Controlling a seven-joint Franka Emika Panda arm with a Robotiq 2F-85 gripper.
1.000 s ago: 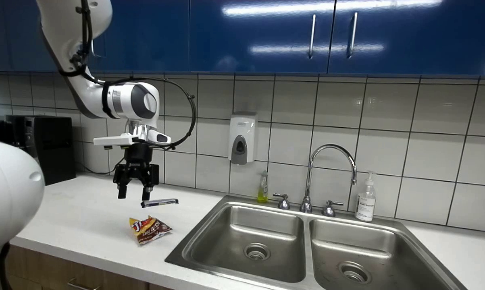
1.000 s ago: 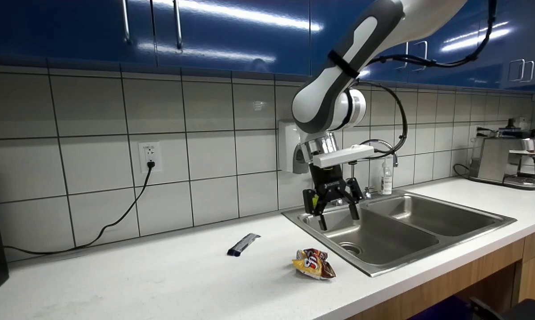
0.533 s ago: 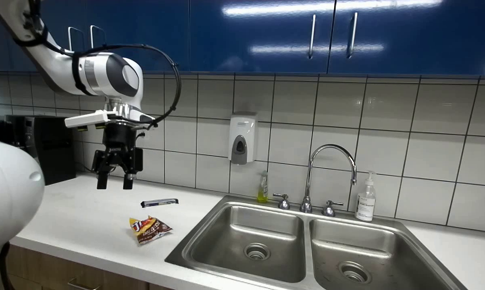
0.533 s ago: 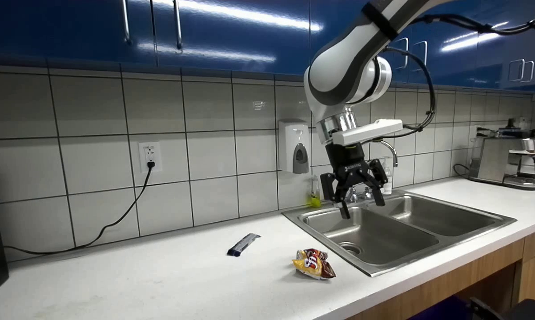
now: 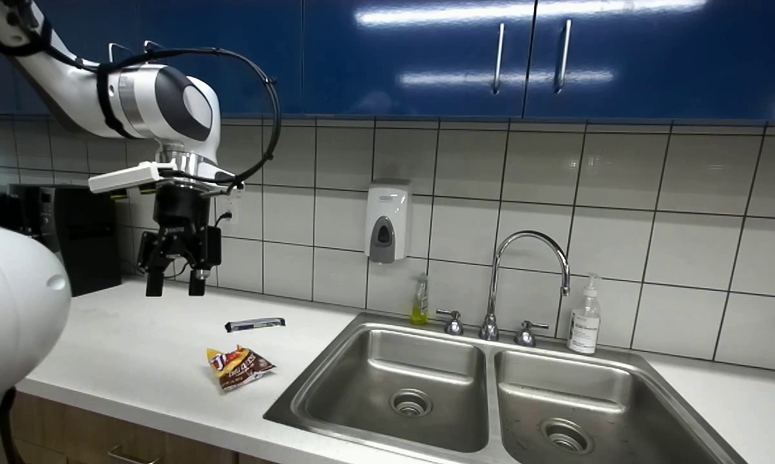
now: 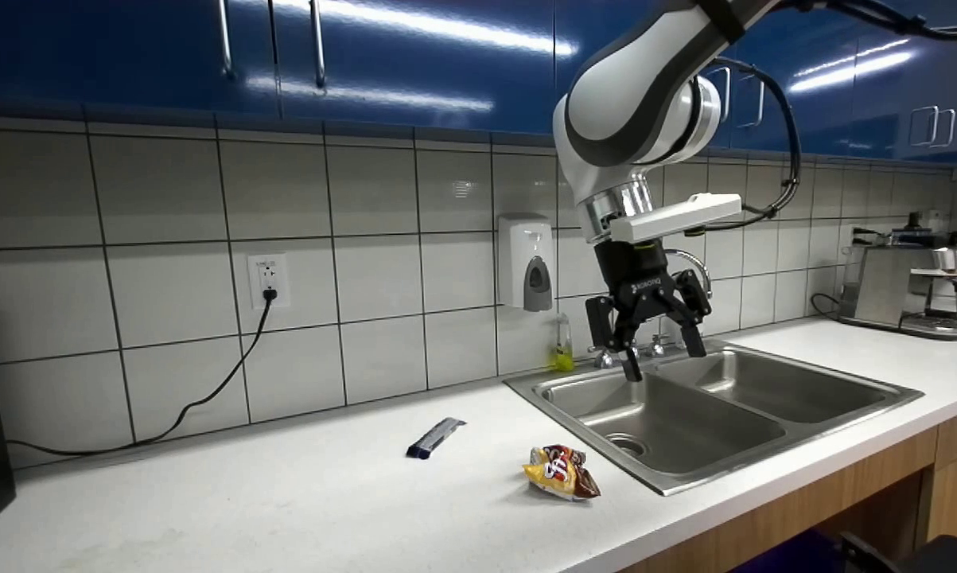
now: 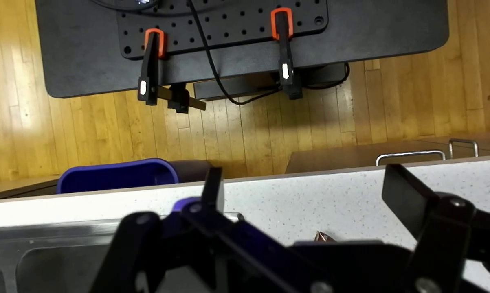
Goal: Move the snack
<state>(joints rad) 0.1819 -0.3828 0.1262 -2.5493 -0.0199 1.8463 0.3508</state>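
Note:
The snack is a small crinkly packet, yellow, red and brown, lying on the white counter left of the sink. It also lies near the sink's corner in an exterior view. In the wrist view only a brown tip of the snack shows; the gripper body hides the rest. My gripper hangs in the air, well above the counter and apart from the snack, fingers pointing down. It also shows in an exterior view and in the wrist view. Its fingers are spread with nothing between them.
A thin dark stick-like packet lies behind the snack. The steel double sink has a tall faucet and a soap bottle. A black box stands at the counter's end. A blue bin is below the counter edge.
My gripper has risen and moved away from the snack and the dark stick, its fingers staying apart. The snack and the stick have not moved.

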